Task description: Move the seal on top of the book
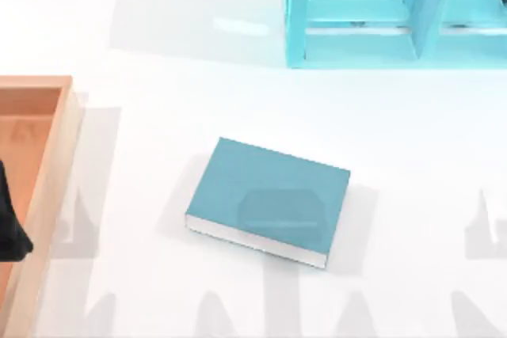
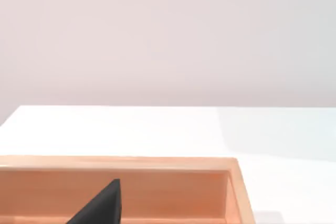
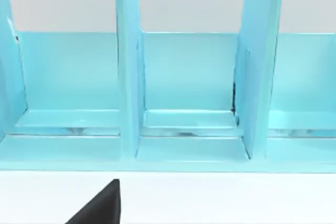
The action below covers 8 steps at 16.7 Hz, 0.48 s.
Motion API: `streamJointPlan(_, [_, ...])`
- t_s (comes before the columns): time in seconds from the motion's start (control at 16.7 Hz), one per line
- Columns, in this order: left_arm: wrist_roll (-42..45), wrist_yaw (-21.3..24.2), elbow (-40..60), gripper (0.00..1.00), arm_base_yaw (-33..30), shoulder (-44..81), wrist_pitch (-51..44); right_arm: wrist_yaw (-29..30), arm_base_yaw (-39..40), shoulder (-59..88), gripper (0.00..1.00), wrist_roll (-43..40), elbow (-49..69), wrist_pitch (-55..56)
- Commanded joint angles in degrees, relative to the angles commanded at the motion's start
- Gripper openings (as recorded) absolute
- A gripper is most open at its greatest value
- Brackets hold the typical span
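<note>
The book [image 1: 269,199] lies flat on the white table [image 1: 412,156], near the middle of the top view and a little toward 6 o'clock. Its teal cover faces up and is bare, with a faint grey shadow patch across it. The white page edges show along the side that faces 6 o'clock. It sits slightly askew, its far corner turned toward 11 o'clock and its near corner toward 5 o'clock

A wooden tray [image 1: 47,156] lies at 9 o'clock, at the table's left edge, well apart from the book. The left arm [image 1: 9,227] shows as a dark shape over the tray's inside, at about 8 o'clock. In the left wrist view a dark wedge of the left gripper [image 2: 102,203] hangs above the tray's floor, in front of the tray's far wall [image 2: 131,163], with bare table and a pale wall [image 2: 168,35] beyond. Whether this gripper is open or closed cannot be told

A turquoise shelf unit [image 1: 372,13] stands at 1 o'clock along the far edge of the table, well apart from the book. The right wrist view faces it straight on: upright dividers [image 3: 128,66] split it into open compartments. A dark wedge of the right gripper [image 3: 102,203] sits over the white table in front of the shelf. Whether that gripper is open or closed cannot be told either
</note>
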Motion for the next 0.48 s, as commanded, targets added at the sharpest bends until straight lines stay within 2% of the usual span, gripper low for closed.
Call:
streamJointPlan(0.3, [0.0, 0.0, 0.0, 1.00, 0.0, 0.0, 0.0, 0.0, 0.0, 0.0, 1.00, 0.0, 0.0, 0.0])
streamJointPlan(0.48, [0.8, 0.0, 3.6, 1.00, 0.7, 3.6, -3.2, 0.0, 0.0, 0.0, 1.00, 0.0, 0.0, 0.0])
